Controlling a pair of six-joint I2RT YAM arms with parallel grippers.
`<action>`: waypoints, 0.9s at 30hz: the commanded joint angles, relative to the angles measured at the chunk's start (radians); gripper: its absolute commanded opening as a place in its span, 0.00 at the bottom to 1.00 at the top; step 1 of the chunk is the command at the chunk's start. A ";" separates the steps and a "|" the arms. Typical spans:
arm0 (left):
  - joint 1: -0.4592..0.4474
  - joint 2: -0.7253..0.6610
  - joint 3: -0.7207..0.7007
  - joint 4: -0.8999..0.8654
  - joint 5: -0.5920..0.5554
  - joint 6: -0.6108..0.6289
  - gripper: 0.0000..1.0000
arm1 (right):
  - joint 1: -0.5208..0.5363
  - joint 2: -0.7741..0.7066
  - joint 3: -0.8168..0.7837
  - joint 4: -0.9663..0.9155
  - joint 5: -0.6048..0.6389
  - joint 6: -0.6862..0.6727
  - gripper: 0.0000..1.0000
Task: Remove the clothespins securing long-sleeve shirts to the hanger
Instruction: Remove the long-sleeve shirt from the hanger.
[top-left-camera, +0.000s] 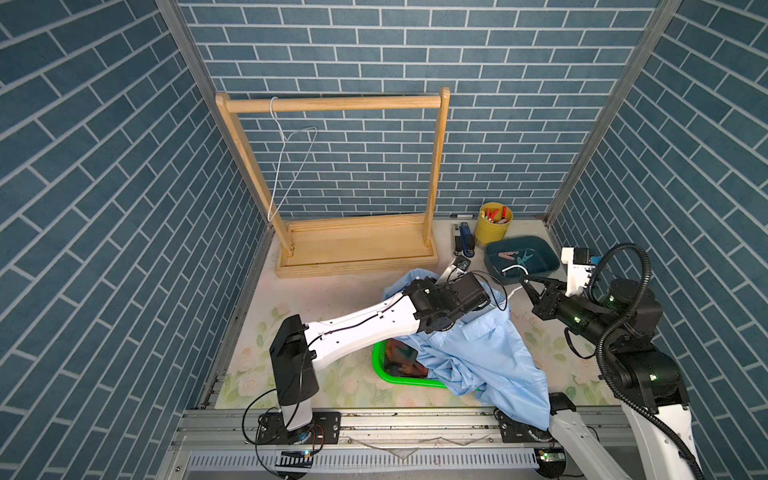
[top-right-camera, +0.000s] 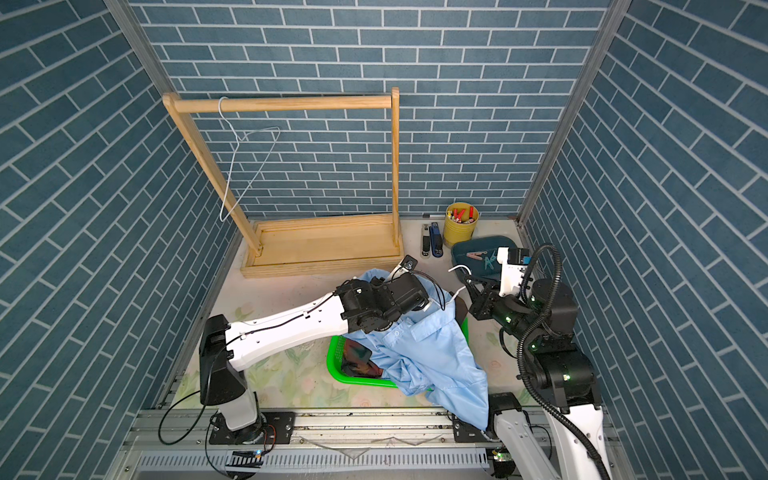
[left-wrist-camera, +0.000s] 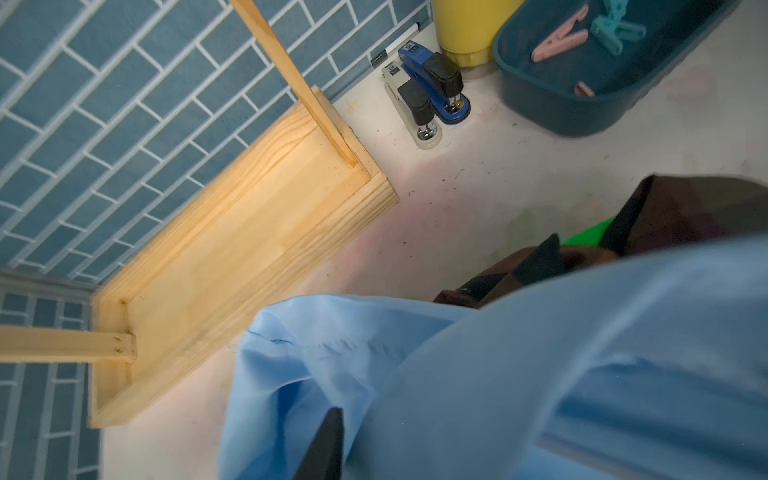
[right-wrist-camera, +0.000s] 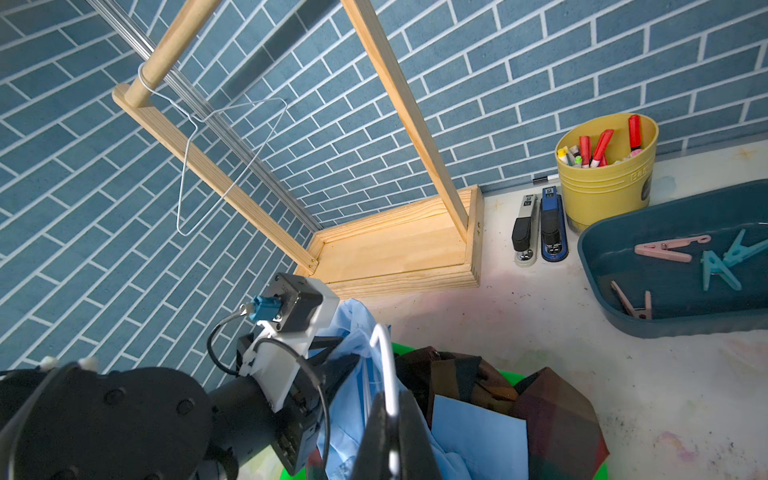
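Clothespins: all I can find lie in the dark teal tray (right-wrist-camera: 665, 328), on the far side of the green basket (top-left-camera: 415, 381) and toward the right arm. There are two salmon clothespins (right-wrist-camera: 665, 249) and a crossed pair of teal clothespins (right-wrist-camera: 721, 264). None shows on either shirt, though the folds hide a good deal.

Shirts: the plaid shirt (right-wrist-camera: 552, 415) sits in the basket. The pale blue shirt (top-left-camera: 478, 353) is heaped over the basket's right and far rim. Its tail runs past the near rim onto the base of the right arm.

Right gripper (right-wrist-camera: 392, 409): clenched on the thin wire of the held hanger (right-wrist-camera: 390, 386), high above the table at the basket's right side. The blue cloth hangs against that wire.

Left gripper (left-wrist-camera: 442, 324): buried in the blue shirt over the basket's far rim. Its fingers (left-wrist-camera: 326, 440) poke out of the folds with cloth between them. I cannot tell whether they pinch it.

Risks, as I judge them:
- The wire is a narrow, round hold. A tug on the shirt from the left arm could swivel it or pull it out of the jaws.
- The tail lies on the right arm's base. If that arm swings, it may drag the cloth, and the basket with it.
- The hanger's hook is well above the tray. A low sweep could knock the tray and scatter the pins.
- A pin may be hidden in the folds, so a hard pull would strain the fabric.
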 joint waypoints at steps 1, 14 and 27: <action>0.032 -0.041 0.014 -0.067 -0.052 -0.015 0.16 | 0.002 -0.016 0.014 -0.004 -0.064 -0.031 0.00; 0.215 -0.073 0.004 -0.023 0.079 0.075 0.09 | 0.003 -0.076 0.001 -0.033 -0.081 -0.046 0.00; 0.377 -0.082 -0.092 0.043 0.254 0.078 0.11 | 0.003 -0.147 0.018 -0.073 -0.023 -0.063 0.00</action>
